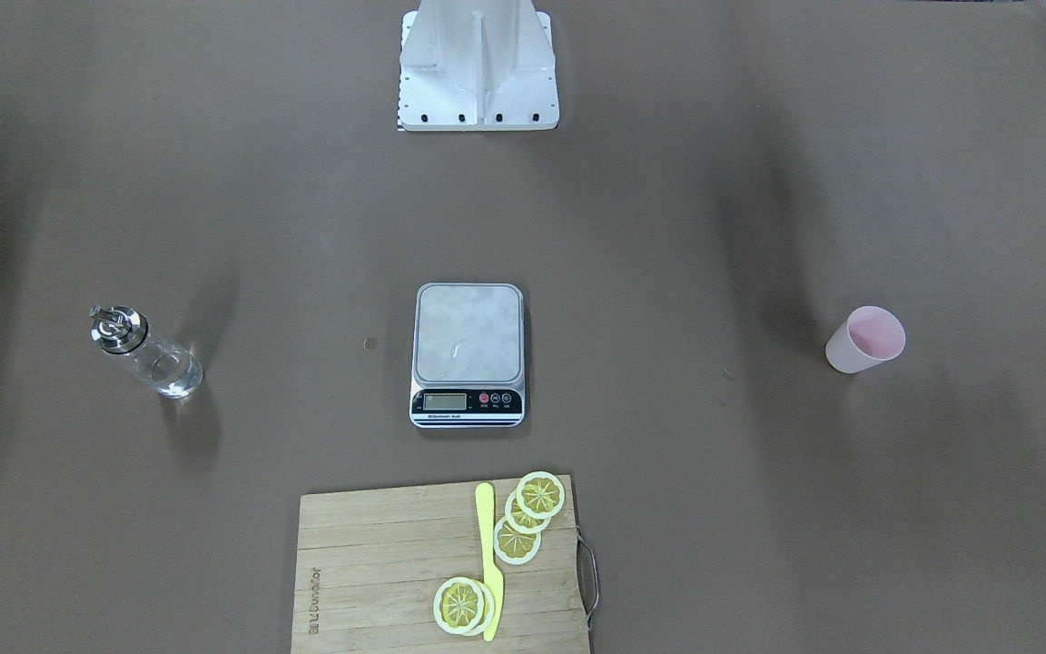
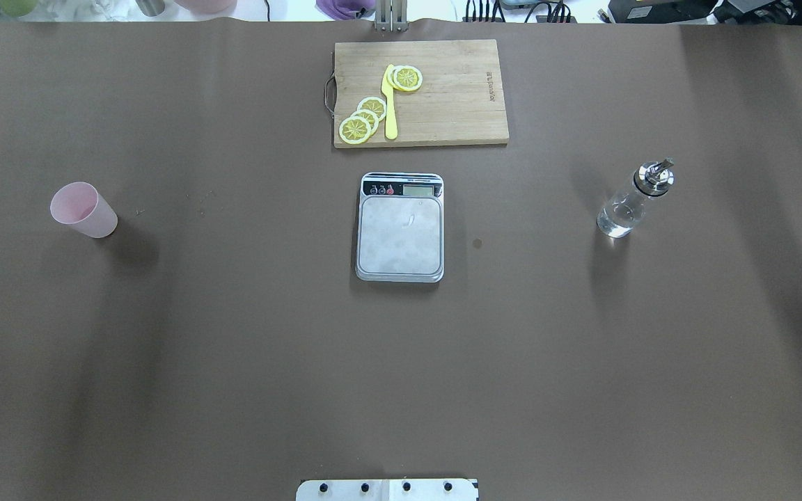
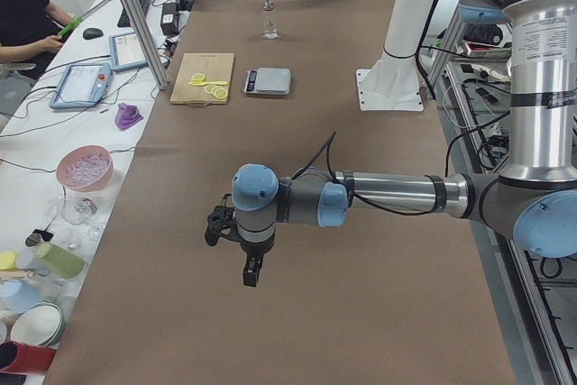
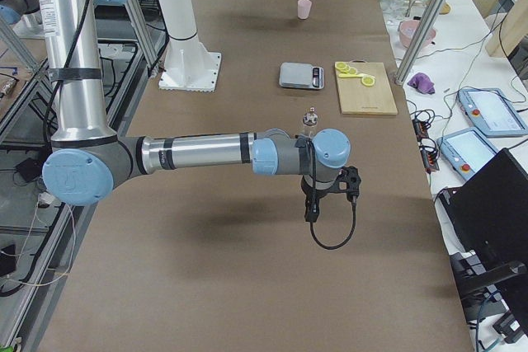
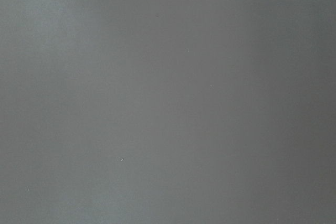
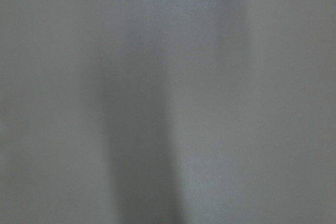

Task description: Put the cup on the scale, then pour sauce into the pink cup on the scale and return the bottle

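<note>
Silver tubes (image 4: pixel 198 152); blue joint caps (image 4: pixel 76 177); black cable (image 4: pixel 330 247); white pedestal (image 1: pixel 478 91)

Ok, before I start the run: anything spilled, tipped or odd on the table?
Nothing spilled or tipped: cup and bottle stand upright. Only a pale streak on the scale and a dark spot on the table beside it.

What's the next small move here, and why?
Probably swing the left gripper toward the cup: it stands on the table at the robot's left, apart from the scale, whose platform is bare. The bottle stands at the right.

Lemon slices (image 2: pixel 355 129), knife (image 2: pixel 390 120) on board (image 2: pixel 460 104)
</note>
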`<state>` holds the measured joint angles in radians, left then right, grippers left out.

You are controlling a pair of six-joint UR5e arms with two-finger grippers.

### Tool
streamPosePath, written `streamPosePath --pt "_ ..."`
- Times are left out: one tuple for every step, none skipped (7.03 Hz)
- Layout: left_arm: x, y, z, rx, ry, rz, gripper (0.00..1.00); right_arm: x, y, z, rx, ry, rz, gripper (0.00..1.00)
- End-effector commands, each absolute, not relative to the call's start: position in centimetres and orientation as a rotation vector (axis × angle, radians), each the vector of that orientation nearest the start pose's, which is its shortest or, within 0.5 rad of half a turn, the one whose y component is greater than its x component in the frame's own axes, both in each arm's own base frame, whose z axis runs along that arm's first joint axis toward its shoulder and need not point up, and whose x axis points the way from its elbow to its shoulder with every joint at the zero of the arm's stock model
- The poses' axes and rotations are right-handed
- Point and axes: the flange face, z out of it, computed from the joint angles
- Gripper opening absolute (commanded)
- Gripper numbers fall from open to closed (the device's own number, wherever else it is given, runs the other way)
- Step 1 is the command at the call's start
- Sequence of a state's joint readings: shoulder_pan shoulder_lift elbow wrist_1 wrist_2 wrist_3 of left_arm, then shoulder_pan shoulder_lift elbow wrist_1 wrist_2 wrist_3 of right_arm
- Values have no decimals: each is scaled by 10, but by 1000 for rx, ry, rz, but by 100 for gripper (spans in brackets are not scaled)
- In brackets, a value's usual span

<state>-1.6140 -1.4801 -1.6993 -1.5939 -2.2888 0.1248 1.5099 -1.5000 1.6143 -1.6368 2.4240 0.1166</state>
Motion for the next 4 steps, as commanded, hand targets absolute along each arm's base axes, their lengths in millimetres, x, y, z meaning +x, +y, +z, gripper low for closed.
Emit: streamPosePath --pt "-87 -471 613 174 707 119 99 27 -526 602 -30 -855 34 100" --pt "-88 -481 600 213 703 133 99 27 -524 603 -32 -856 34 100" --pt "-86 -480 602 207 706 137 99 27 -524 603 -33 -856 35 100" --pt "-80 -481 595 201 765 130 99 27 -524 603 -33 -856 35 100"
